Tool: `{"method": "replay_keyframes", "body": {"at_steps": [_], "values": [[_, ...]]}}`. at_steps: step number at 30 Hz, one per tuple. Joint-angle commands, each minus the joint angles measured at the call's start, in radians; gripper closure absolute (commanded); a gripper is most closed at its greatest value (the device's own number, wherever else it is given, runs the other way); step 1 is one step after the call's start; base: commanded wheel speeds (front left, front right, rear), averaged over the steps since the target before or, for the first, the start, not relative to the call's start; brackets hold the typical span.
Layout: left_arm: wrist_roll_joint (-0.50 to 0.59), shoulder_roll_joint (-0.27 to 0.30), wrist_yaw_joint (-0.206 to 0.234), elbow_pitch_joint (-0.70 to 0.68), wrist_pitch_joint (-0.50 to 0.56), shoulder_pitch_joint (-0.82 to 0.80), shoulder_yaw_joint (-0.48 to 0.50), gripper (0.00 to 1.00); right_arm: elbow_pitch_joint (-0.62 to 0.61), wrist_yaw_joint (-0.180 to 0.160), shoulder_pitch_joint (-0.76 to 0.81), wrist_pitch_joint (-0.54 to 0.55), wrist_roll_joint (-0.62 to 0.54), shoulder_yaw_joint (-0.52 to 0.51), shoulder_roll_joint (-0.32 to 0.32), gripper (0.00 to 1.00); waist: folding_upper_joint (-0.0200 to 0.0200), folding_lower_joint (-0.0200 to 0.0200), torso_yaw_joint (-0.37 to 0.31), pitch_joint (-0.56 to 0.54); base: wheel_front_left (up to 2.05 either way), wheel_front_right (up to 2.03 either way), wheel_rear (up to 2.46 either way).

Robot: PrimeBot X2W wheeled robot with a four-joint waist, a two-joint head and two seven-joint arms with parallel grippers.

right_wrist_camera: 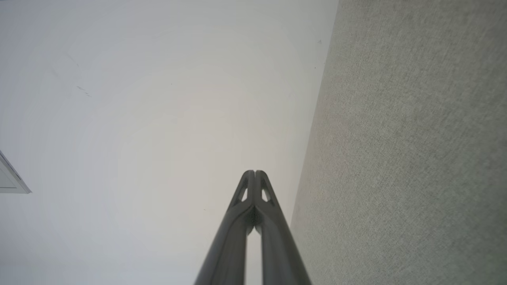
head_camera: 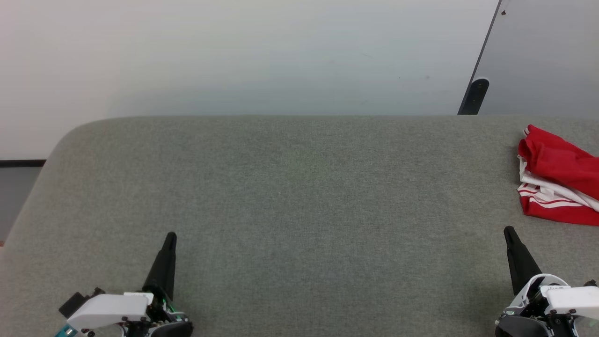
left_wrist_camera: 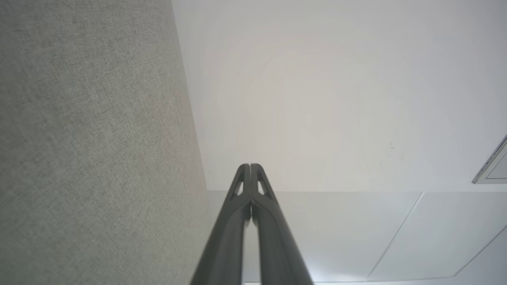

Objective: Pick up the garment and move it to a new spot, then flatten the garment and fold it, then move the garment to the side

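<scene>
The garment (head_camera: 557, 180), red with white striped parts, lies bunched up at the far right of the grey fabric surface (head_camera: 290, 196), cut off by the head view's right edge. My left gripper (head_camera: 171, 236) rests shut at the lower left, far from it, nothing between its fingers. My right gripper (head_camera: 508, 230) is shut at the lower right, its tip a short way in front of the garment and apart from it. Both wrist views show the closed gripper tips (left_wrist_camera: 250, 166) (right_wrist_camera: 254, 172) touching, with grey fabric alongside and pale wall beyond.
The grey surface has a rounded far left corner (head_camera: 79, 128) and ends at a pale wall (head_camera: 243, 51). A dark slanted post (head_camera: 473, 96) rises behind the far right edge. A wide stretch of bare fabric lies between the two grippers.
</scene>
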Motion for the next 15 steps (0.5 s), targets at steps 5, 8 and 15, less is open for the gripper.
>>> {"method": "replay_keyframes", "body": {"at_steps": [5, 8, 15], "values": [[-0.003, -0.001, -0.005, 0.0, 0.003, -0.009, 0.002, 1.0, -0.002, -0.001, -0.003, 0.002, 0.004, -0.001, 0.003, 1.0, 0.0, 0.0, 0.0, 0.0, 0.0, 0.0, 0.0], [-0.003, -0.001, -0.005, 0.0, 0.003, -0.009, 0.002, 1.0, -0.002, -0.001, -0.003, 0.002, 0.004, -0.001, 0.003, 1.0, 0.0, 0.0, 0.0, 0.0, 0.0, 0.0, 0.0], [-0.003, -0.001, -0.005, 0.0, 0.003, -0.009, 0.002, 1.0, -0.002, -0.001, -0.003, 0.002, 0.004, -0.001, 0.003, 1.0, 0.0, 0.0, 0.0, 0.0, 0.0, 0.0, 0.0]]}}
